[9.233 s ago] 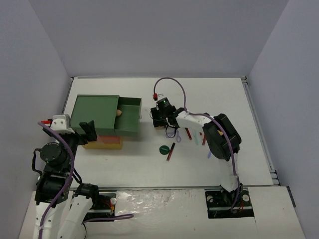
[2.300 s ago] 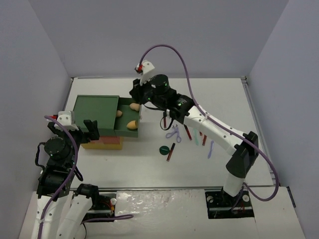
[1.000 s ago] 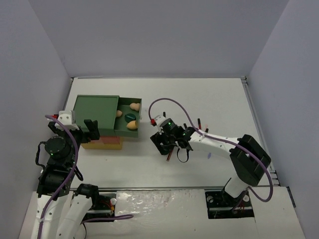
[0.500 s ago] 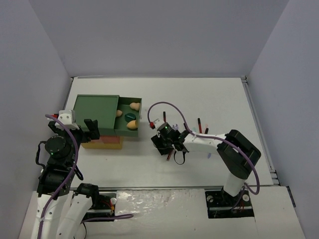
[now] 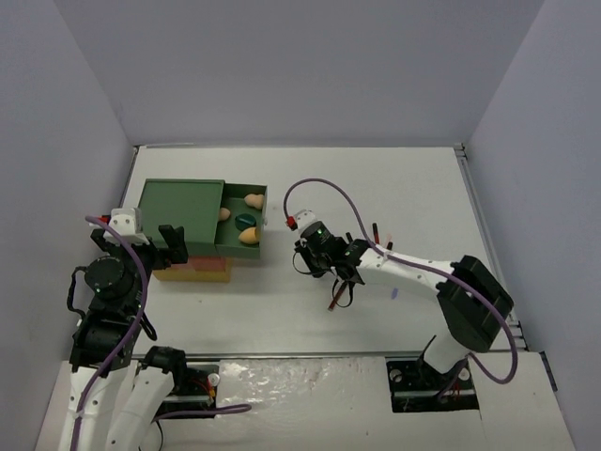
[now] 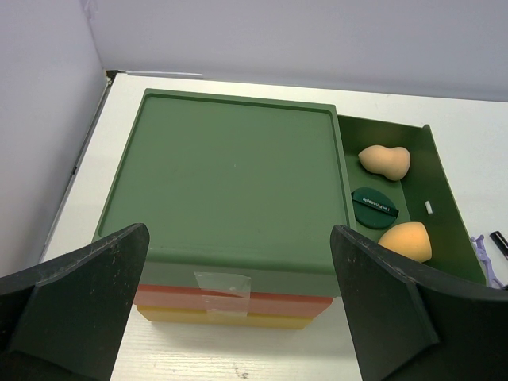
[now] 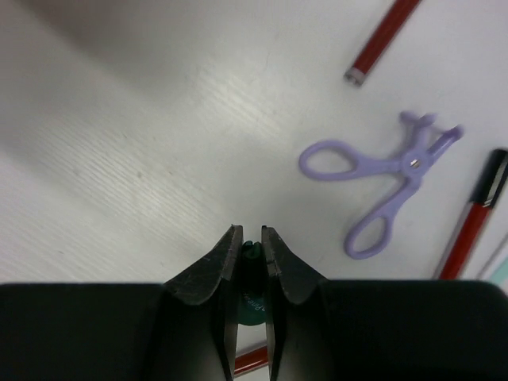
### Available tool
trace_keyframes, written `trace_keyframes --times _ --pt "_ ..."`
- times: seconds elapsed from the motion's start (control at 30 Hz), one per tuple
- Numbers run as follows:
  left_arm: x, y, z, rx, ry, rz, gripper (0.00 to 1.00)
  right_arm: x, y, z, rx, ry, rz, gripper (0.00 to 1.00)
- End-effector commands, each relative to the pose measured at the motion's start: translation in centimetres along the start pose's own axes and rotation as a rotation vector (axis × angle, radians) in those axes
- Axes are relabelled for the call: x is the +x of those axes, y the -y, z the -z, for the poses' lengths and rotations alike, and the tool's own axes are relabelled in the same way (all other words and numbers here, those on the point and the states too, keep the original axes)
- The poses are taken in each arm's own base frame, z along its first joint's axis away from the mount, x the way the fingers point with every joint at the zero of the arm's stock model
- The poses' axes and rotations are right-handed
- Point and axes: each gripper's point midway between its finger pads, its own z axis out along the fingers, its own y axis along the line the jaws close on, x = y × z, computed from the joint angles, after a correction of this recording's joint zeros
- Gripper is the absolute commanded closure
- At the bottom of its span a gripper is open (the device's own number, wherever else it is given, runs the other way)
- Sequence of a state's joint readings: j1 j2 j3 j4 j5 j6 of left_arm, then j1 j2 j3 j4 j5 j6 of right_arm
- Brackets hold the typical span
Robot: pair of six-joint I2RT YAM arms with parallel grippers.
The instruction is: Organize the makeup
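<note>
Disc (image 7: 252,303), dark green, stands edgewise inside right pincer (image 7: 251,238); fingers grip it tight.

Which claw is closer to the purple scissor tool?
Right. The right claw is just beside the scissor tool; the left claw is far off, at the green drawer box.

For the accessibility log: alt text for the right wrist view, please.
The right arm's fingers pinch a dark green disc edge-on over the white table. To their right lie a lavender scissor-like tool and a black-capped red stick; another red stick lies at the top.
</note>
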State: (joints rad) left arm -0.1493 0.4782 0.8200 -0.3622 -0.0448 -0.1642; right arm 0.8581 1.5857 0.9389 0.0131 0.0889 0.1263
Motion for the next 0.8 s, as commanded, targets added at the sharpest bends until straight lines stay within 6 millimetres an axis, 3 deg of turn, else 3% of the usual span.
trace_keyframes --times 0.0,0.07,0.1,0.23,0.3,0.33,0.43,0.57,0.7,0.77 --pt "-1.4 0.3 -0.6 0.011 0.039 -0.001 0.03 -13.4 0.4 8.6 0.005 0.343 -0.007 0.88" --pt "-1.4 0.3 -0.6 0.011 0.038 -0.003 0.03 -17.4 -0.3 11.4 -0.044 0.439 -0.005 0.87" --pt "-1.4 0.3 -0.6 0.011 0.038 -0.001 0.03 -17.4 -0.4 11.1 -0.045 0.436 -0.001 0.87" --pt "-1.2 0.2 -0.8 0.005 0.026 -0.004 0.03 -25.2 -4.3 14.5 -0.219 0.588 0.032 0.86" --pt "-1.0 0.2 -0.9 0.001 0.017 -0.005 0.03 -27.3 -5.8 14.3 -0.272 0.618 0.042 0.84" --pt "-1.0 0.2 -0.9 0.001 0.016 -0.006 0.03 -27.4 -6.5 12.8 -0.289 0.597 0.041 0.83" --pt "-0.9 0.2 -1.1 0.002 0.005 -0.007 0.03 -29.6 -8.4 11.4 -0.354 0.631 0.036 0.79" --pt "-0.6 0.3 -1.5 0.0 -0.014 -0.006 0.03 -30.9 -9.6 9.7 -0.384 0.633 0.03 0.55" --pt "-0.2 0.3 -2.3 -0.007 -0.054 0.009 0.03 -31.8 -9.0 10.1 -0.355 0.658 0.02 0.26" --pt "0.0 0.5 -2.8 -0.009 -0.08 0.016 0.03 -32.1 -8.1 10.7 -0.324 0.673 0.014 0.18"
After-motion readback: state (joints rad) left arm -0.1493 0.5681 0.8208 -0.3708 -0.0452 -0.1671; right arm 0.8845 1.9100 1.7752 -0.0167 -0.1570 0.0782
